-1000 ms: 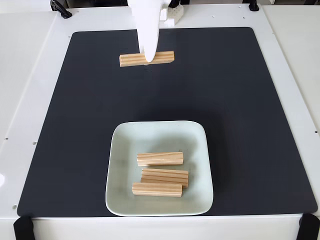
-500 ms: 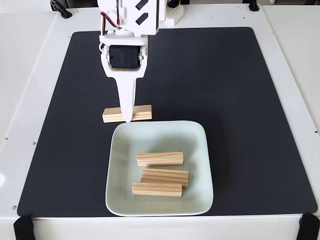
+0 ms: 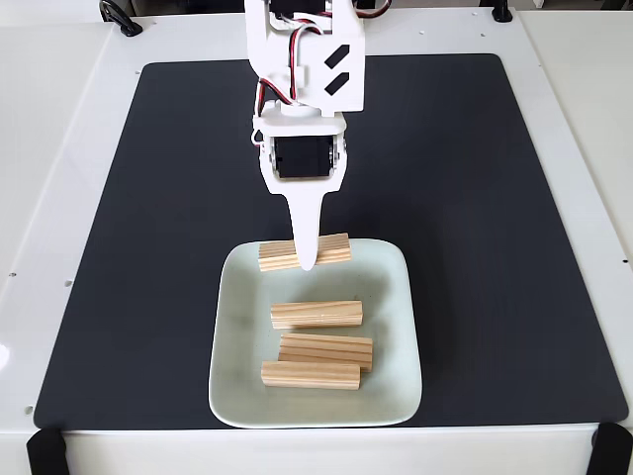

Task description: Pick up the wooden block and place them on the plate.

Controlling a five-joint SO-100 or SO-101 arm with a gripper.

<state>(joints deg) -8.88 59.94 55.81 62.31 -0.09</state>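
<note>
My white gripper (image 3: 307, 259) reaches down from the top of the fixed view and is shut on a wooden block (image 3: 277, 254). The block lies crosswise over the far rim of the pale mint plate (image 3: 237, 396); whether it touches the rim I cannot tell. Three more wooden blocks lie on the plate: one (image 3: 316, 315) at the middle and two (image 3: 326, 349) (image 3: 310, 375) stacked close together nearer the front. One white finger (image 3: 306, 233) hides the middle of the held block.
The plate stands on a black mat (image 3: 475, 198) over a white table (image 3: 59, 148). Black clamps sit at the front corners (image 3: 45, 450) (image 3: 611, 447). Open mat lies to the left and right of the plate.
The gripper carried the wooden block from the far part of the mat toward the front and a little to the right, to the plate's far rim.
</note>
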